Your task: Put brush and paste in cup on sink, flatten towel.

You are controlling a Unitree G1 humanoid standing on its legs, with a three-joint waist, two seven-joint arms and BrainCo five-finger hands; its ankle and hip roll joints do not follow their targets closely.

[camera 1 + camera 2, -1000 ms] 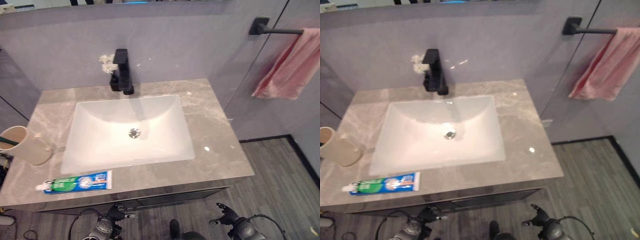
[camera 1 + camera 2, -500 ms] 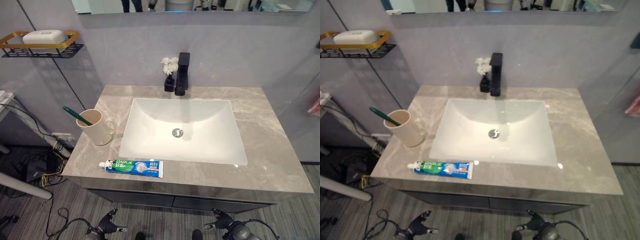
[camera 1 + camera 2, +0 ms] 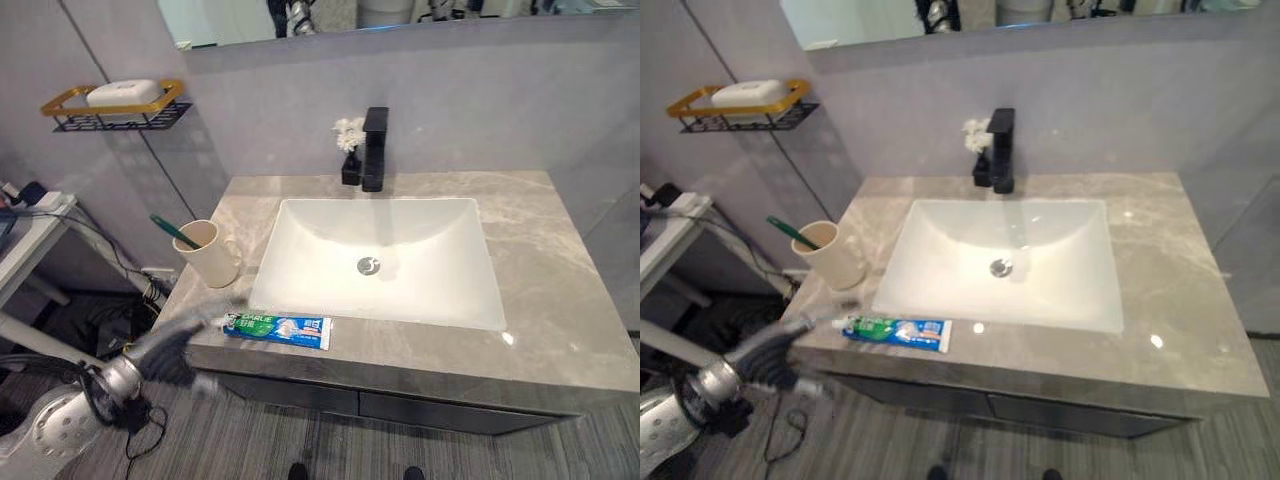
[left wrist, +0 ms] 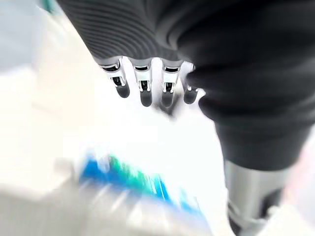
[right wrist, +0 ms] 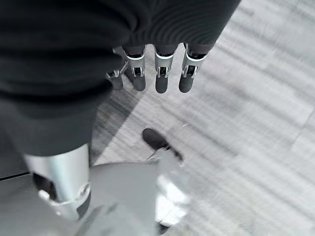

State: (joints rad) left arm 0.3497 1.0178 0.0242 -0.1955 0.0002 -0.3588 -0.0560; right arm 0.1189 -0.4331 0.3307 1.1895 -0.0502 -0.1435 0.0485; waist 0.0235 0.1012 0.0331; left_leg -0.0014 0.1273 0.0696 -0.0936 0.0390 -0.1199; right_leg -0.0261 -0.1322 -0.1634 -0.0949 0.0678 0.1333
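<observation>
Grey marbled surface (image 3: 560, 290) under a mirror, with a white rectangular sink (image 3: 385, 260) sunk in its middle. Black faucet (image 3: 374, 150) upright at the sink's back rim, a small vase of white flowers (image 3: 349, 140) just beside it. Gold-rimmed wall shelf (image 3: 115, 105) up on the robot's left, carrying a white soap bar (image 3: 122, 92). Cream cup (image 3: 215, 253) near the surface's left edge, just beside the sink, green toothbrush (image 3: 170, 229) leaning out of it. Blue-and-green toothpaste tube (image 3: 278, 328) flat along the front edge, between sink and edge, not in the cup. Left hand (image 3: 180, 340) blurred at the front left corner, close to the tube's cap end; fingers (image 4: 145, 91) straight and spread, holding nothing. Right hand (image 5: 157, 73) over the grey wood floor (image 5: 256, 123), fingers relaxed and empty.
</observation>
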